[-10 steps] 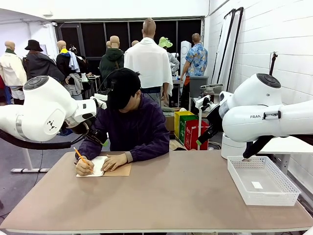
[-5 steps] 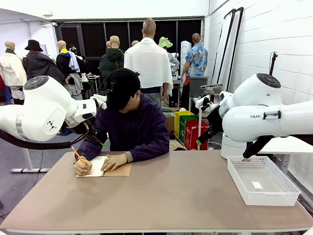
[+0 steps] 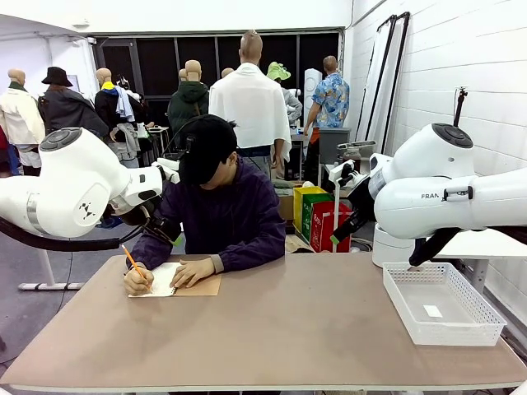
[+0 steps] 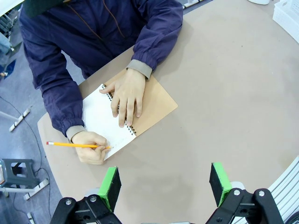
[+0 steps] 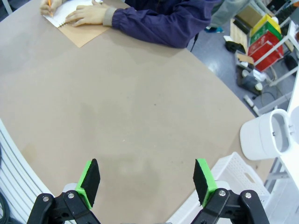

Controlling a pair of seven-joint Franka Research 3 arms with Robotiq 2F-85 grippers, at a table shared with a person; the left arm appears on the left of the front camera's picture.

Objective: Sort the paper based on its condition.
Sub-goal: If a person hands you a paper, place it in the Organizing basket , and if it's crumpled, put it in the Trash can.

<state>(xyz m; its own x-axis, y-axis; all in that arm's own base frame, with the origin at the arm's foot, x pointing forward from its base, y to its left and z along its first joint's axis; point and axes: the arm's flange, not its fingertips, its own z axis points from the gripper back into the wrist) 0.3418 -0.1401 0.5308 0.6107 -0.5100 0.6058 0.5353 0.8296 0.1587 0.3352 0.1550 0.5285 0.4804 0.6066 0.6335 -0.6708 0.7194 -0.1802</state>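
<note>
The white basket (image 3: 409, 306) stands just outside one finger of the right gripper (image 5: 145, 163). It is a low rectangle of fine plastic mesh with a plain rim. Inside lies one small flat white piece (image 3: 432, 311); what it is I cannot tell.

The paper (image 4: 105, 119) lies ahead of the left gripper (image 4: 163, 170), a little beyond one green pad. From the right gripper it is far ahead, well apart from both fingers. It is a thin white sheet, flat and smooth, with faint writing. It lies on a spiral notebook (image 4: 156, 102) with a brown card cover, and one edge meets the wire coil. I cannot tell if the sheet is loose or bound.

One hand (image 4: 126, 95) of the person rests flat across sheet and coil. The other hand (image 4: 91, 148) holds a yellow pencil (image 4: 77, 145) with its tip on the sheet.

Both grippers have the fingers spread wide and hold nothing, above the matte tan table (image 4: 224, 93).
</note>
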